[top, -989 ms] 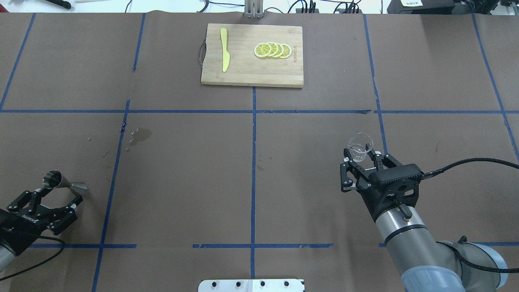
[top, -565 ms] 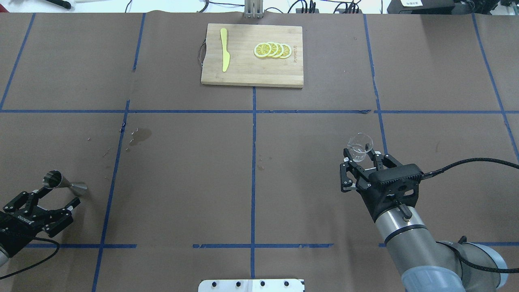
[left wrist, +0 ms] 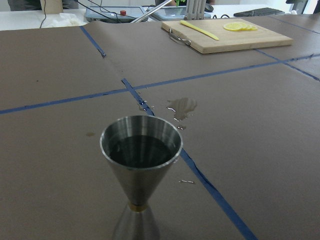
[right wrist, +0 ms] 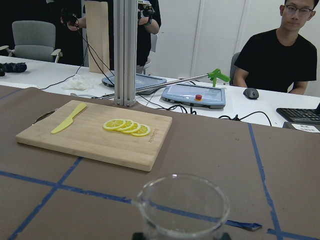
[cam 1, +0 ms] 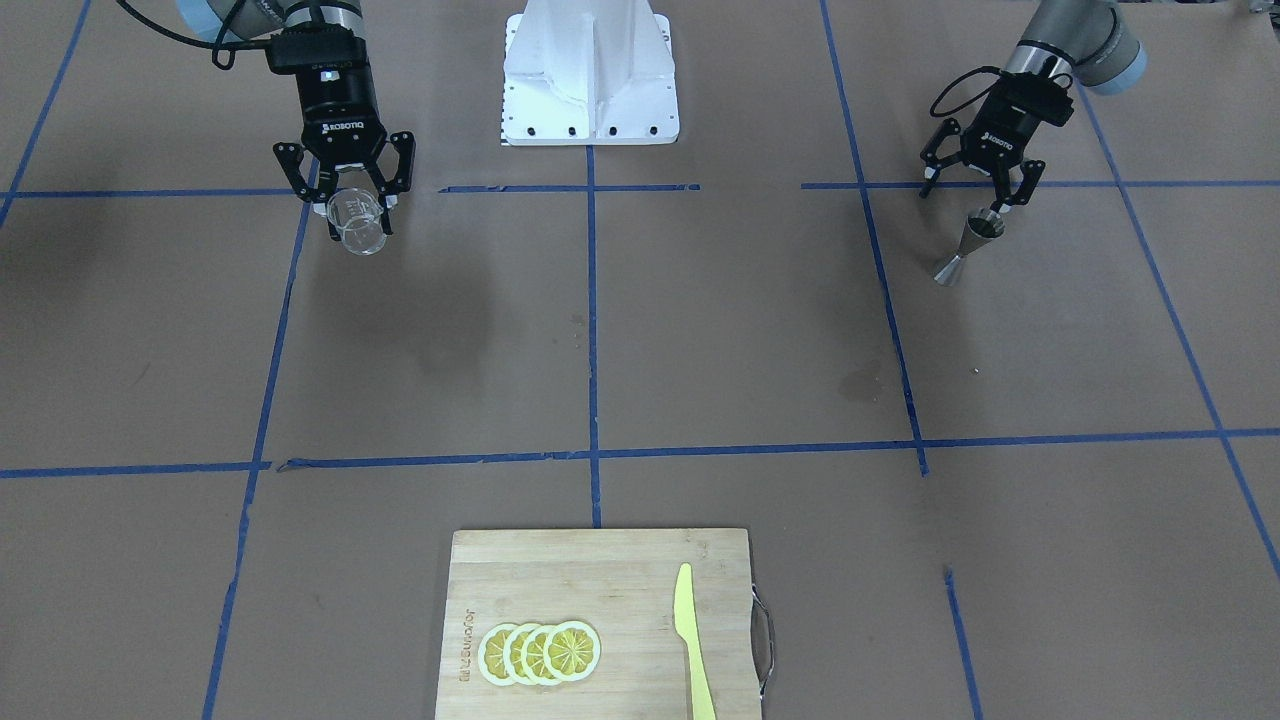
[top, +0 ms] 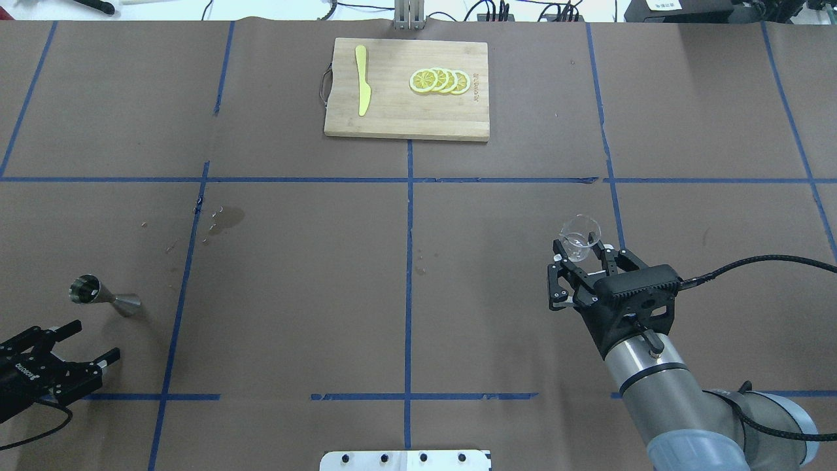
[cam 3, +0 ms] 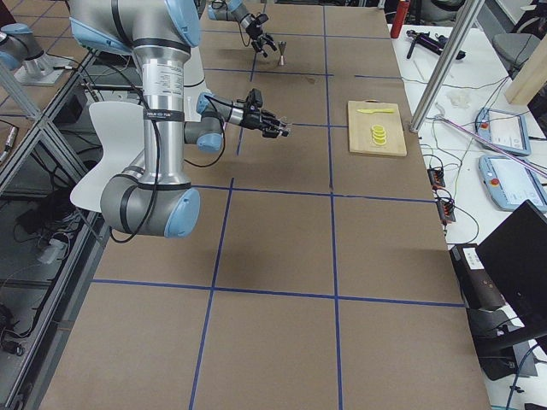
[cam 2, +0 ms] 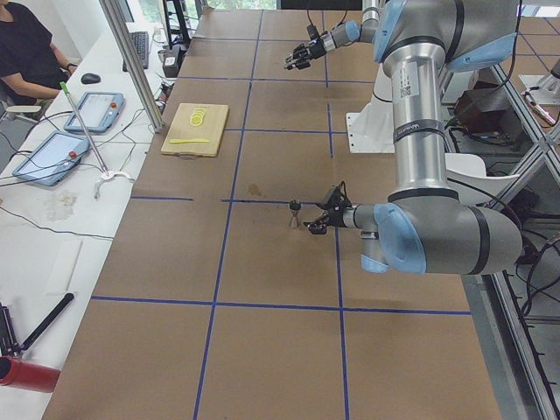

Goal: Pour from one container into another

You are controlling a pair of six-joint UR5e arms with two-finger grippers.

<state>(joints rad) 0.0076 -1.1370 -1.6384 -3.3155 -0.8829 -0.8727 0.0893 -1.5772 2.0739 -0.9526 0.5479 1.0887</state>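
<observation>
The steel jigger (top: 99, 294) stands upright on the brown paper at the near left, free of any grip. In the left wrist view the jigger (left wrist: 141, 165) fills the foreground with dark liquid in its upper cone. My left gripper (top: 93, 340) is open and sits a short way in front of the jigger (cam 1: 968, 245), apart from it. My right gripper (top: 582, 252) is shut on the clear glass measuring cup (top: 580, 235), held upright above the table at the near right. The cup (right wrist: 182, 206) looks empty. In the front-facing view the cup (cam 1: 358, 225) hangs below the right gripper (cam 1: 350, 205).
A wooden cutting board (top: 392, 121) lies at the far middle with lemon slices (top: 439, 80) and a yellow knife (top: 361, 80). A wet stain (top: 229, 218) marks the paper beyond the jigger. The white robot base plate (cam 1: 590, 90) sits at the near edge.
My left gripper, open beside the jigger before, has drawn back toward the robot and left the jigger standing. The right gripper and the cup have not moved.
</observation>
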